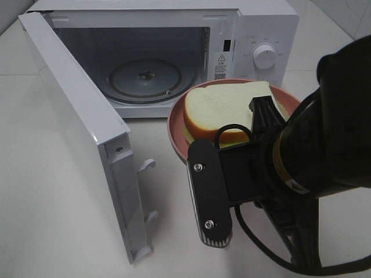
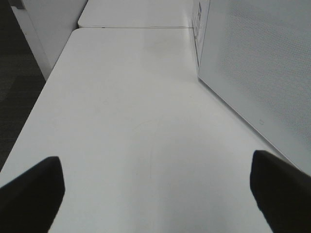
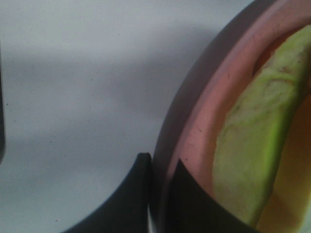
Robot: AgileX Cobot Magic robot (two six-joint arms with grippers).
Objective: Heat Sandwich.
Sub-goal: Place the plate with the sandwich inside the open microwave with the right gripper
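Observation:
The sandwich (image 1: 223, 107), thick white bread with a tan crust, lies on a round pink plate (image 1: 175, 130) just in front of the open microwave (image 1: 264, 32), toward its right side. In the right wrist view my right gripper (image 3: 158, 162) is shut on the plate's pink rim (image 3: 194, 136), with the sandwich's yellow-green filling (image 3: 252, 160) beside it. The right arm (image 1: 324, 133) hides the plate's near right part. My left gripper (image 2: 155, 189) is open above bare table, its two dark fingers (image 2: 34, 189) wide apart.
The microwave door (image 1: 81, 133) swings out far to the left and toward the front. The glass turntable (image 1: 145, 78) sits inside the cavity. In the left wrist view the door's perforated panel (image 2: 257, 63) stands close beside the left gripper. A table edge (image 2: 34, 111) runs along the other side.

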